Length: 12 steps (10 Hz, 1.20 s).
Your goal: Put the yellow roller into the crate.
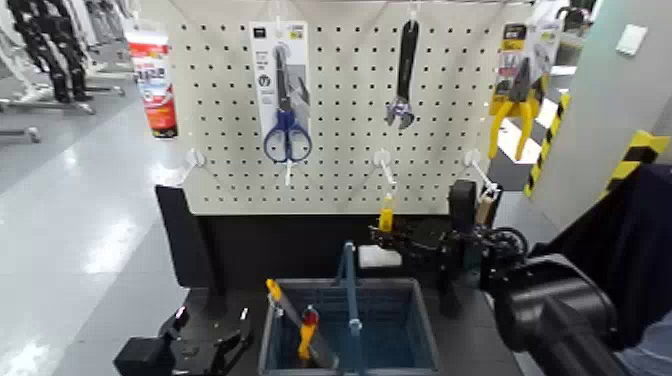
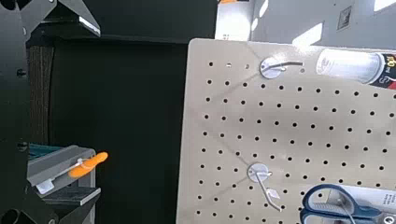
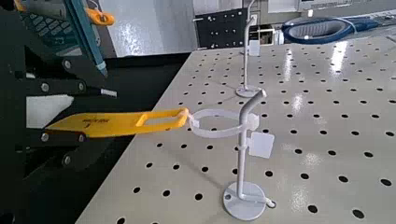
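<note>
Two claws are seen: the left claw [image 1: 212, 317] is spread beside one crate [image 1: 430, 335]; the right claw [image 3: 98, 115] is closing on one yellow roller [image 3: 112, 123], looped on one hook [image 3: 245, 140].

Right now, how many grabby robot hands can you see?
2: the left gripper beside the crate, and the right gripper at the yellow roller, by the pegboard.

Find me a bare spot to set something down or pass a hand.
Crate: bare right of its centre handle; tools crowd the left. Board: bare between scissors and wrench. Tightest at the roller, with the right end effector there. Left end effector waits left of the crate.
</note>
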Each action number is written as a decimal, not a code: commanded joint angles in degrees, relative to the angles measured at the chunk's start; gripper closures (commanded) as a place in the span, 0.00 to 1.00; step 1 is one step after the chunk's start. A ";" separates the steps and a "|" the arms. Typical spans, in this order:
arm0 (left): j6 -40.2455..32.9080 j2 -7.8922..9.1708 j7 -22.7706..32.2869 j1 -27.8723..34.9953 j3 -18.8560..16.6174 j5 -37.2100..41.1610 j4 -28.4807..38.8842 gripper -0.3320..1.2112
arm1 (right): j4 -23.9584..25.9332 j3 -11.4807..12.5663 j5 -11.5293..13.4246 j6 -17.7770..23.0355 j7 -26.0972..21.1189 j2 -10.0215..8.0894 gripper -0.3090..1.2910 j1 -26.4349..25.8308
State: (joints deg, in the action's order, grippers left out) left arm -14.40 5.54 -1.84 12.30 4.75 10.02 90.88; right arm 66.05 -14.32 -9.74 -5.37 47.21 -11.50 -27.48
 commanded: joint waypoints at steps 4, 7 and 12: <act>-0.02 0.00 0.00 0.09 -0.09 0.00 -0.09 0.29 | 1.10 0.78 -0.46 0.19 -0.10 0.16 0.97 0.58; -0.02 0.09 0.00 0.00 -0.09 0.00 -0.26 0.29 | 3.38 1.49 -0.46 -0.52 0.34 0.25 0.97 1.81; -0.10 0.09 -0.09 -0.09 0.00 0.00 -0.44 0.29 | 13.05 4.12 0.95 -5.97 2.36 0.16 0.97 5.68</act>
State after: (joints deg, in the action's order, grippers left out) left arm -14.46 5.62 -1.90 12.21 4.76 10.02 90.43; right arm 77.54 -10.68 -9.06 -10.42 49.51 -11.29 -22.38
